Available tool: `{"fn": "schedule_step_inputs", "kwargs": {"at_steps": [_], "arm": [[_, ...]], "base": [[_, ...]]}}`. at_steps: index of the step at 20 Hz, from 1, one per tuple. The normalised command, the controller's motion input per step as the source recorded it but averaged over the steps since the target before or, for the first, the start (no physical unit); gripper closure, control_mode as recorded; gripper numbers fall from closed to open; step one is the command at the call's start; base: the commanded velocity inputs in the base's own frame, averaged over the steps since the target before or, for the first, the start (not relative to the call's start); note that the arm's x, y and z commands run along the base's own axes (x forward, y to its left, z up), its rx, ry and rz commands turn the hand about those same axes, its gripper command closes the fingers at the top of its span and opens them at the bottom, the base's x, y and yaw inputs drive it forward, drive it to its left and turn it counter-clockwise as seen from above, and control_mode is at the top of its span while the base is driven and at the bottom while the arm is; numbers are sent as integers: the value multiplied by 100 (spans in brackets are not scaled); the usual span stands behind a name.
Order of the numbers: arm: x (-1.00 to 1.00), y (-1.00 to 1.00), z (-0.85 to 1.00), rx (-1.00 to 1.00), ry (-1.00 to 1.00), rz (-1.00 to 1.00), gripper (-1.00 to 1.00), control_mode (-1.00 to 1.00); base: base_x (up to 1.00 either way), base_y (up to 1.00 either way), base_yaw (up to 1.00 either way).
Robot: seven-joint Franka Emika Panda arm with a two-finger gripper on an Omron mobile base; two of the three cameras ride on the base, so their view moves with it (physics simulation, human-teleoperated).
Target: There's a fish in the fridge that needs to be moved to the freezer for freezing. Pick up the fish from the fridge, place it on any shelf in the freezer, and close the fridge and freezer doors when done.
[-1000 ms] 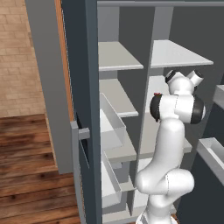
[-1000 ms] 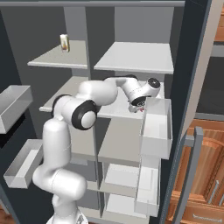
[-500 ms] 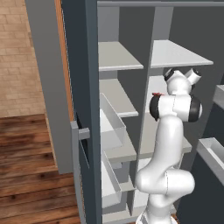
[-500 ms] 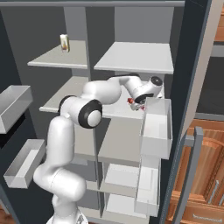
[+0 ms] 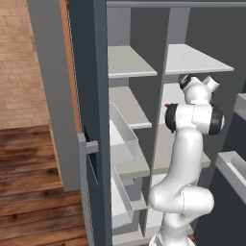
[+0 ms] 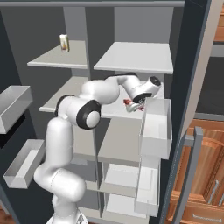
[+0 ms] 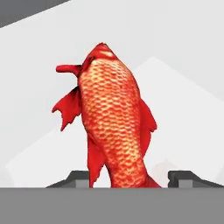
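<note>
The gripper [image 7: 127,177] is holding the red fish [image 7: 114,118] just above a light-grey shelf [image 6: 116,113] of the fridge. The two finger tips [image 7: 181,177] are sitting on each side of its tail, half open, squeezing it. I think the picking-up step is happening. Next, the gripper needs to carry the fish out of the fridge and over to the freezer.

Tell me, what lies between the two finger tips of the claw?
The red fish: in the hand view its tail end sits between the finger tips of the claw.
</note>
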Motion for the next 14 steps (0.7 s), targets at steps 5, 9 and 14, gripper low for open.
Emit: {"fn": "schedule_step_inputs", "kwargs": {"at_steps": [5, 9, 14], "arm": [[-88, 95, -100, -4, -6, 16, 100, -100], [-64, 54, -89, -1, -1, 9, 100, -100], [-98, 48, -17, -1, -15, 0, 100, -100]], "base": [[0, 0, 0], [0, 0, 0], [0, 0, 0]]}}
